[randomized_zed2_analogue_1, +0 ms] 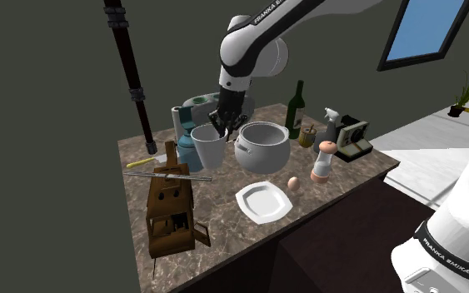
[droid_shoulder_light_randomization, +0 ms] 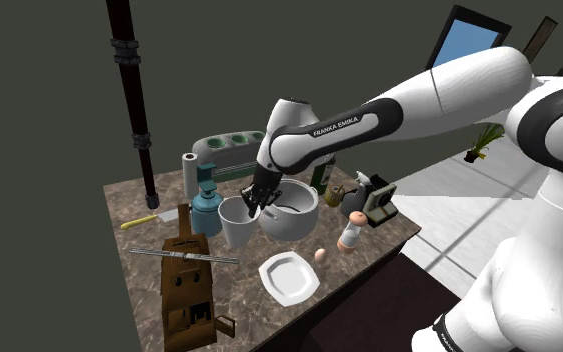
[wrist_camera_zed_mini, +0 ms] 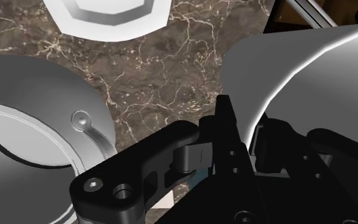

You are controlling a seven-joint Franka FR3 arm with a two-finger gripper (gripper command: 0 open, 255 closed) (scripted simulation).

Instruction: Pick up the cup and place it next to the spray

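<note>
Here the end effector [randomized_zed2_analogue_1: 222,126] grips the white cup [randomized_zed2_analogue_1: 208,152] by its rim, beside the pot [randomized_zed2_analogue_1: 263,150]

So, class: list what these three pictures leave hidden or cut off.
Cup, interior: second exterior view, the gripper partly covers it.
Spray, lower body: second exterior view, a boxy gadget stands in front.
Plate: wrist view, cut off by the edge.
Pot: wrist view, cut off by the edge.

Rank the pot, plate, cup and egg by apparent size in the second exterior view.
1. pot and plate: about alike; the plate is nearer the camera, so unranked
2. cup
3. egg
</note>
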